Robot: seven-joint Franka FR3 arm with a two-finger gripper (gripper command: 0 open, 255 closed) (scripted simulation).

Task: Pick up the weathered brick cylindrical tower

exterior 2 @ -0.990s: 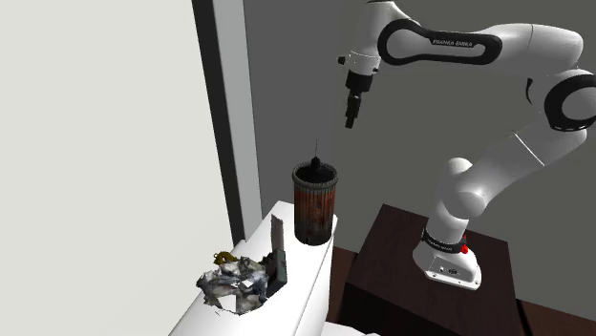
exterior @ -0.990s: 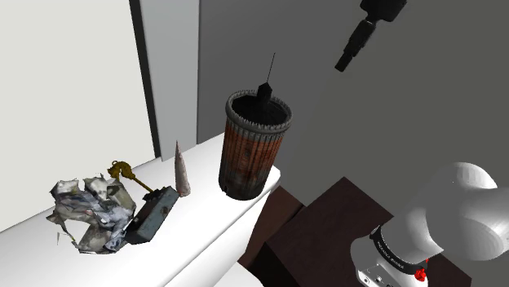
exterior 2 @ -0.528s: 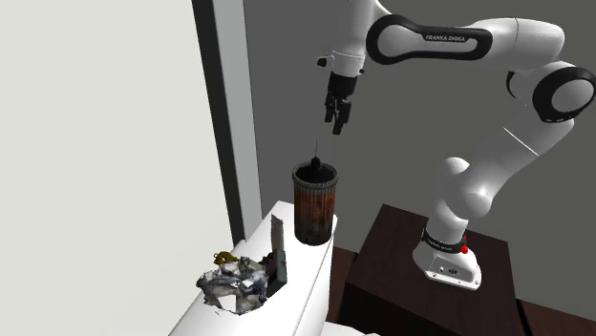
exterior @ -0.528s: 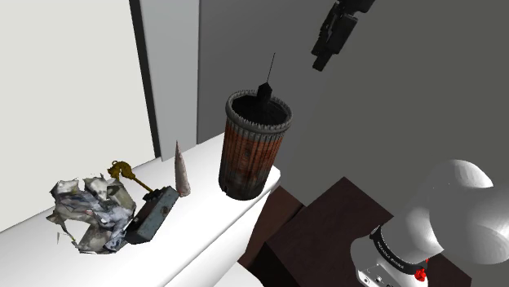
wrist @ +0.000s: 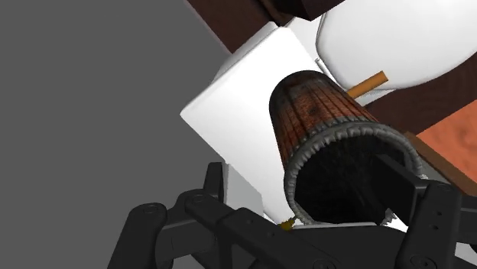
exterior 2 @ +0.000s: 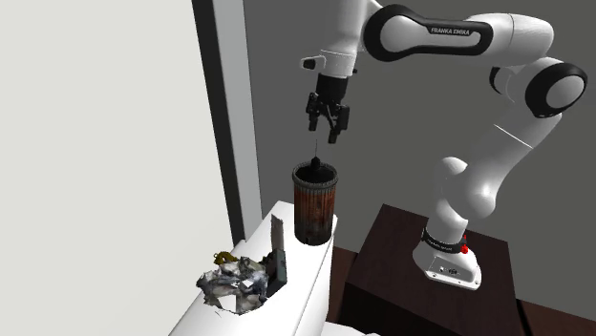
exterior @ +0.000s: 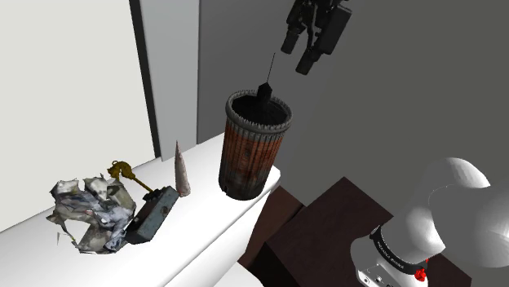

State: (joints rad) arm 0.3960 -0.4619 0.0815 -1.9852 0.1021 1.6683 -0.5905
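Brick tower [exterior: 249, 151] — reddish, dark toothed rim | stood upright at the end of the white counter [exterior: 208, 224], near a pale cone [exterior: 181, 173] | gripper [exterior 2: 323, 133] hung above it, apart — fingers spread, holding nothing.

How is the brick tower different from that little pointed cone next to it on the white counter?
The brick tower is a broad reddish cylinder with a dark rim; the cone is slim, pale and comes to a point. The tower stands clearly taller than the cone. The tower sits at the counter's end, the cone further in. Both stand upright on the white counter.
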